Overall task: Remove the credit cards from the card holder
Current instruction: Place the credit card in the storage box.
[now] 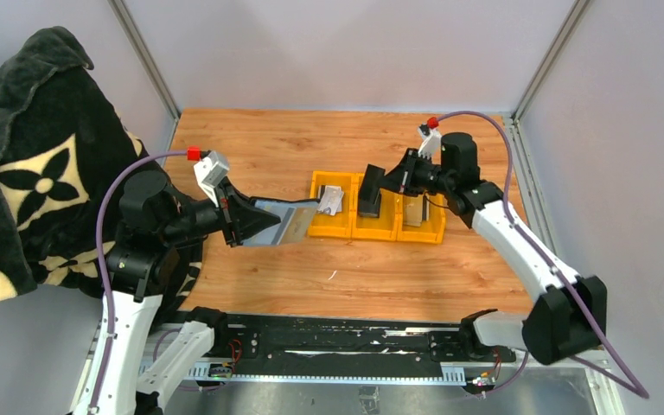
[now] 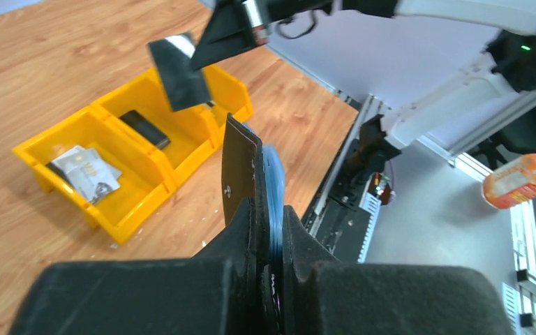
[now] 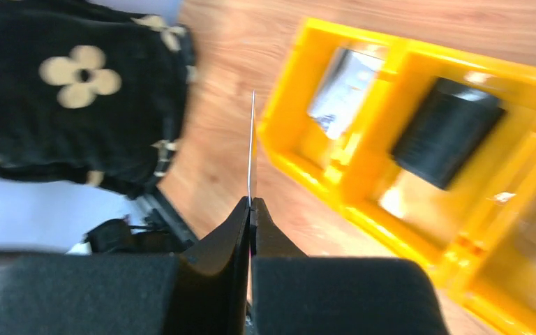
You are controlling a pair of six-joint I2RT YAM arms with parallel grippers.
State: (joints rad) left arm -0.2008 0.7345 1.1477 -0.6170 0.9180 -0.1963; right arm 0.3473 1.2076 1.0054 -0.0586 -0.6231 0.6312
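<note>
Yellow plastic forms the bin [image 1: 372, 235], three compartments in a row on the wooden counter [image 1: 268, 147]. No brand or wording can be read anywhere. The loose cards [image 1: 333, 201] in the bin's left compartment carry small print, too fine to make out even from the left wrist [image 2: 84, 171]. The black blanket [image 1: 35, 164] far left of the bin shows a pattern of cream shapes and flowers. An orange bottle [image 2: 523, 181] beyond the counter has a label too blurred to read.

The left arm stands with its elbow raised and its forearm level, reaching right toward the bin. The left gripper [image 1: 259, 223] is clamped on the holder [image 1: 292, 220], which hangs in the air just left of the bin, its free end near the left compartment. From the left wrist the holder [image 2: 241, 164] stands on edge, with a bluish layer behind its black flap.

The right arm rises from its base and bends left at the wrist. The right gripper [image 1: 380, 183] is pinched closed on one card [image 1: 369, 199], held upright above the bin's middle compartment. The right wrist sees this card [image 3: 252, 139] edge-on as a thin line. A black block [image 3: 447, 132] lies in that middle compartment.
</note>
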